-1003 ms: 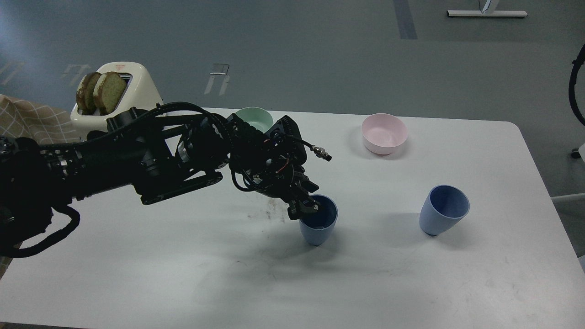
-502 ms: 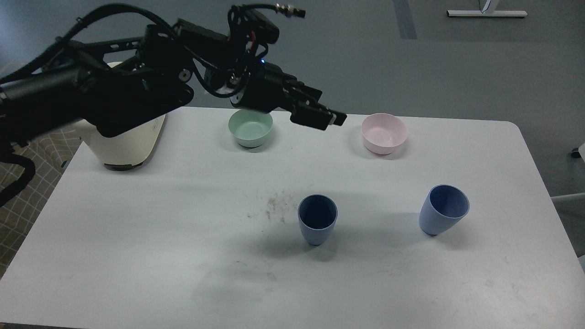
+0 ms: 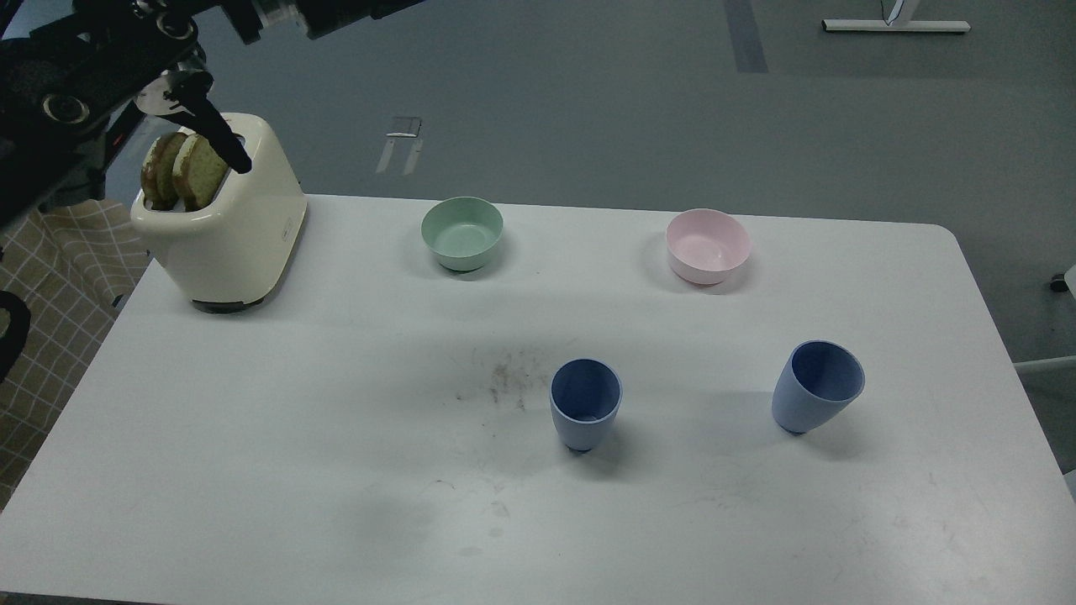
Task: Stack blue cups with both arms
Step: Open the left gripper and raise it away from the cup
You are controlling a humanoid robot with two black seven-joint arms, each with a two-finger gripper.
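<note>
White desk (image 3: 252, 437): both blue cups (image 3: 586, 405) upright right of toaster (image 3: 223, 227), left arm (image 3: 76, 76) nearer; left gripper not in view, state unknown.

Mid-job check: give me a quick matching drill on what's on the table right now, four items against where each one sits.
Items:
1. toaster
2. mint-green bowl
3. pink bowl
4. right-hand blue cup

Places:
A. far edge, right of centre
B. near right, to the right of the other blue cup
C. far left corner, bread slices in its slots
D. far edge, between the toaster and the pink bowl

Pairs: 1-C, 2-D, 3-A, 4-B
</note>
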